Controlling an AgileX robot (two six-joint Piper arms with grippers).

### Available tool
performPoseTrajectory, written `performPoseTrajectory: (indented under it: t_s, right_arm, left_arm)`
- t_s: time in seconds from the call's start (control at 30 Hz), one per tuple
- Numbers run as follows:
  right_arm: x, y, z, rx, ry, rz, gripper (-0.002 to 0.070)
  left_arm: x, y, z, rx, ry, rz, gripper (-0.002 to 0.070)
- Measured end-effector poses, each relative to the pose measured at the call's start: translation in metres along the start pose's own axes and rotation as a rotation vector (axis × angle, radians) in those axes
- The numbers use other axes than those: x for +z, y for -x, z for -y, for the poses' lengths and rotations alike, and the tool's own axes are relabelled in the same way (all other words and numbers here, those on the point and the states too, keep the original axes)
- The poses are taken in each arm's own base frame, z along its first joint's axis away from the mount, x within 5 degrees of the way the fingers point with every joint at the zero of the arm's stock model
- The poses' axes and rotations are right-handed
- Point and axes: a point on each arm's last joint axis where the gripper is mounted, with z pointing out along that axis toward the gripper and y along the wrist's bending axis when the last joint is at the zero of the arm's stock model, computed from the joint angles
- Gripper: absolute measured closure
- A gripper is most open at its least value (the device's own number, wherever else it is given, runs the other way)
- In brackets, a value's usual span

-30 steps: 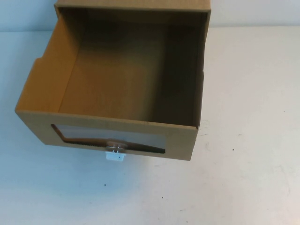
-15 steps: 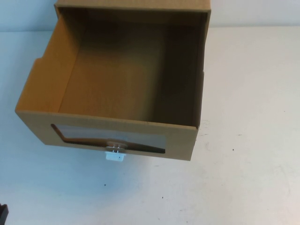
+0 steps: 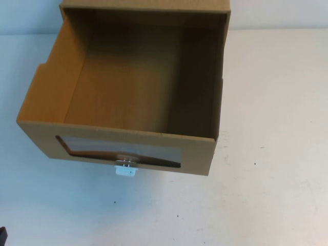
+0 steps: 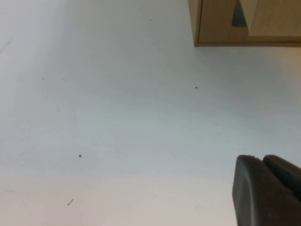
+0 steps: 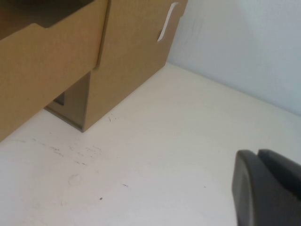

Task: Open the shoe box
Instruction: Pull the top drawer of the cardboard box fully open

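The white counter (image 3: 277, 154) fills most of the high view, marked here and there with dark specks and faint scuffs. On it, left of centre and reaching to the far edge, sits the brown cardboard shoe box (image 3: 51, 92). It is the drawer kind: the outer sleeve (image 3: 148, 4) lies at the far side, and the drawer (image 3: 197, 154) stands drawn well out toward the robot, its bare cardboard floor and walls open to the camera. The drawer's front panel carries a wide window (image 3: 123, 148) of clear film.

The left gripper (image 4: 261, 159) hangs over bare counter off the box's near left corner (that corner shows in its wrist view), its dark fingers pressed together and holding nothing. The right gripper (image 5: 257, 153) hangs over the counter to the right of the box, apart from its side wall, fingers likewise pressed together on nothing.

At the window's lower edge sits a small round knob (image 3: 125, 162), with a little white tag (image 3: 125, 171) just under it.
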Motion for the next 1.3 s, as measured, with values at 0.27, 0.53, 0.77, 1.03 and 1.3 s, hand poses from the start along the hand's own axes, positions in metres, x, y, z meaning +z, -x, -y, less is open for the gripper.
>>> performPoseTrajectory:
  t_s: [0.27, 0.53, 0.77, 1.03, 1.3]
  right_arm:
    - [0.0, 0.0, 0.0, 0.0, 0.0, 0.0, 0.0689]
    - [-0.001, 0.0, 0.001, -0.011, 0.001, 0.003, 0.0689]
    - [-0.011, -0.005, 0.003, 0.3, 0.036, 0.031, 0.0689]
    - [-0.015, -0.006, -0.008, 0.338, -0.069, 0.314, 0.0689]
    - [-0.007, -0.022, -0.008, 0.298, -0.208, 0.337, 0.0689]
  left_arm:
    - [0.0, 0.0, 0.0, -0.001, -0.002, 0.0, 0.0679]
    - [0.0, 0.0, 0.0, -0.001, -0.002, 0.0, 0.0679]
    - [0.0, 0.0, 0.0, -0.001, -0.002, 0.0, 0.0679]
    - [0.0, 0.0, 0.0, 0.001, -0.001, 0.0, 0.0679]
    - [0.0, 0.0, 0.0, 0.001, -0.001, 0.0, 0.0679]
